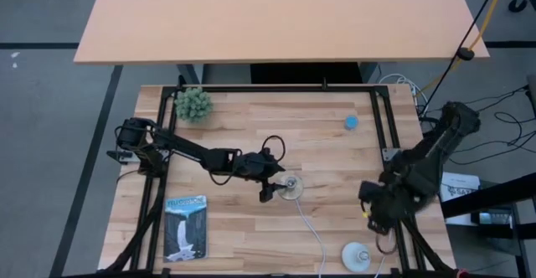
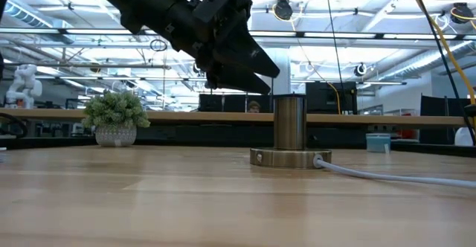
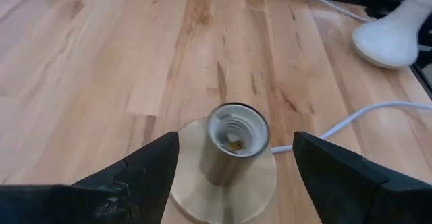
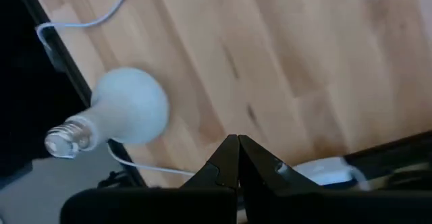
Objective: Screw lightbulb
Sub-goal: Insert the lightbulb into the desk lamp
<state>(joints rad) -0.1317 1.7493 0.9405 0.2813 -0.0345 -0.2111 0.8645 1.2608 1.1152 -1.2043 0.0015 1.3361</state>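
Note:
The white lightbulb [image 1: 357,256] stands on its glass end near the table's near right corner; the right wrist view shows it [image 4: 128,113] with its grey screw base [image 4: 67,137] up. The silvery socket [image 1: 291,186] stands upright mid-table on its round base, its open threaded mouth up [image 3: 236,131]. My left gripper [image 3: 236,163] is open, its fingers on either side of the socket and above it, touching nothing. My right gripper [image 4: 237,158] is shut and empty, above the table's right edge, a little way from the bulb.
A white cord [image 1: 311,232] runs from the socket toward the near edge. A small potted plant [image 1: 193,104] stands at the far left, a small blue object [image 1: 352,122] at the far right, and a booklet [image 1: 185,226] lies near left.

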